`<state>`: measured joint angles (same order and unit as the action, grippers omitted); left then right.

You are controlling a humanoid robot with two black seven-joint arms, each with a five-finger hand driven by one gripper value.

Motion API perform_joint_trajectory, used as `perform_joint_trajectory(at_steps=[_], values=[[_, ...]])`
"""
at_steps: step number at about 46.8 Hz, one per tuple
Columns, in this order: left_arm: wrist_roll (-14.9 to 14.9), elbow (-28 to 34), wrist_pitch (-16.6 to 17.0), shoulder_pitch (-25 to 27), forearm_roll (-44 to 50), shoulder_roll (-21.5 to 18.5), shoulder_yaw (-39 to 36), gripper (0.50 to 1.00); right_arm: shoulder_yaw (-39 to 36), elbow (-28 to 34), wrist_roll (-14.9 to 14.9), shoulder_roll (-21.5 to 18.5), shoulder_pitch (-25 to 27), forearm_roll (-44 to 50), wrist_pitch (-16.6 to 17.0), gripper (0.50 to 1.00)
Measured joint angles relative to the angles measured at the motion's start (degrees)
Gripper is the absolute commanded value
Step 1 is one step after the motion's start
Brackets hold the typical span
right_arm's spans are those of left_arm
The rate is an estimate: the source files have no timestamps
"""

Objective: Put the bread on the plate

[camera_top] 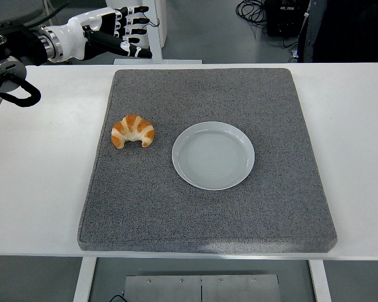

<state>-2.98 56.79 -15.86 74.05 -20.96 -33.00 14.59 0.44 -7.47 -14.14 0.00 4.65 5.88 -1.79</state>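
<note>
Left hand: I am seeing my left hand (123, 30) hanging at the upper left, beyond the far edge of the tabletop (38, 170); its white and black fingers (137, 39) are stretching out toward the right, loose and slightly spread, gripping nothing.
Left arm: the black arm (9, 60) is coming in from the left edge, with a white wrist section leading into the hand.
Right hand: it is not showing anywhere in my view.
Bread: the croissant (133, 131) is lying on the left part of the mat, its two tips pointing toward the near edge; it is sitting well apart from my left hand, and nothing is touching it.
Plate: the pale round plate (213, 155) is resting near the middle of the mat, just right of the croissant, with a narrow strip of mat showing between them; nothing is lying in it.
Mat: the grey speckled mat (208, 214) is covering most of the middle of the tabletop and carrying both things.
Background: a large black cloth-like object (346, 31) is at the upper right behind the tabletop, with black cables (252, 9) trailing on the floor nearby.
</note>
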Motion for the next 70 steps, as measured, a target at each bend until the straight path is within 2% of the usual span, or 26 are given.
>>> perform_joint_trajectory(at_steps=[13, 25, 37, 47, 59, 70], values=[[0.16, 3.23, 0.13, 1.26, -13.16, -3.22, -1.27, 1.000, 0.00, 0.01, 0.00, 0.00, 0.01, 0.00, 0.02, 1.000], [0.36, 9.44, 0.21, 0.26, -27.52, -5.87, -1.42, 1.000, 0.00, 0.01, 0.00, 0.00, 0.01, 0.01, 0.01, 1.000], [0.52, 10.28, 0.64, -2.23, -34.65, -5.77, -1.46, 1.000, 0.00, 0.00, -0.01, 0.00, -0.02, 0.02, 0.01, 1.000], [0.53, 11.23, 3.08, -6.42, -44.15, -4.52, -1.44, 1.000, 0.00, 0.01, 0.00, 0.00, 0.00, 0.02, -0.01, 1.000], [0.60, 11.25, 3.93, -10.36, -50.53, -2.83, -1.49, 1.000, 0.00, 0.00, 0.00, 0.00, 0.00, 0.00, 0.00, 1.000], [1.99, 11.20, 8.12, -12.44, -56.38, -1.38, -1.50, 0.986, 0.00, 0.00, 0.00, 0.00, 0.00, 0.00, 0.02, 1.000]])
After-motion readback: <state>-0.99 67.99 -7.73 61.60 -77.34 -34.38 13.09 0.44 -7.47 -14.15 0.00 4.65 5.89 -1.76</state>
